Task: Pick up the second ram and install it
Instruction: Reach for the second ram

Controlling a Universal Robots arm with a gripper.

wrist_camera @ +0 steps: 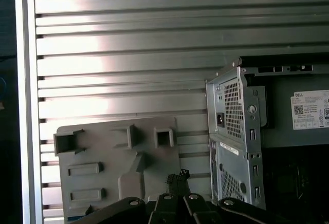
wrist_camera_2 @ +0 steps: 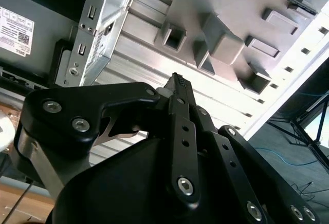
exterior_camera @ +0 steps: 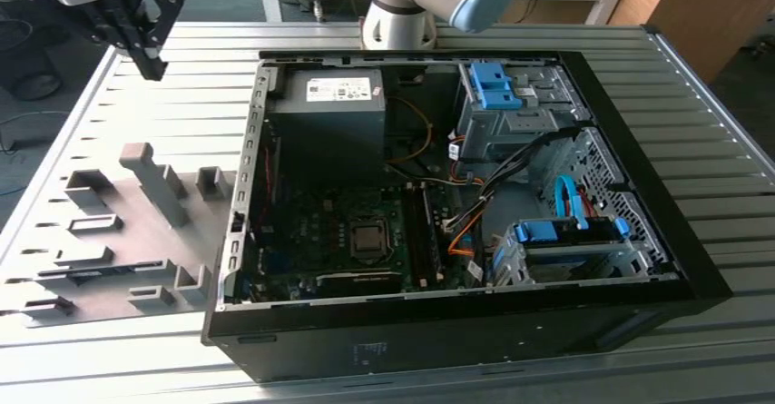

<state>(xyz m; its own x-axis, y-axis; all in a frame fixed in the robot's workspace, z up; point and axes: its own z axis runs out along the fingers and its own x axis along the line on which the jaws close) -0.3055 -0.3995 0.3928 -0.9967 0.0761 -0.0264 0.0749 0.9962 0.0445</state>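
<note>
The end effector [exterior_camera: 152, 66] is held above the slatted bench [exterior_camera: 691, 95], at the exterior view's left, outside the open PC case [exterior_camera: 660, 227]. Its fingers [wrist_camera_2: 180, 88] are seen closed together with nothing between them. The second ram [exterior_camera: 109, 261] is taken to be the dark narrow strip standing in the grey holder [exterior_camera: 163, 195], well apart from the end effector, though this cannot be told for certain

From my remote station, I see a ribbed metal surface [exterior_camera: 691, 123] carrying an open black PC case [exterior_camera: 460, 340] and, just beside it on the exterior view's left, a grey holder plate [exterior_camera: 127, 241].
</note>
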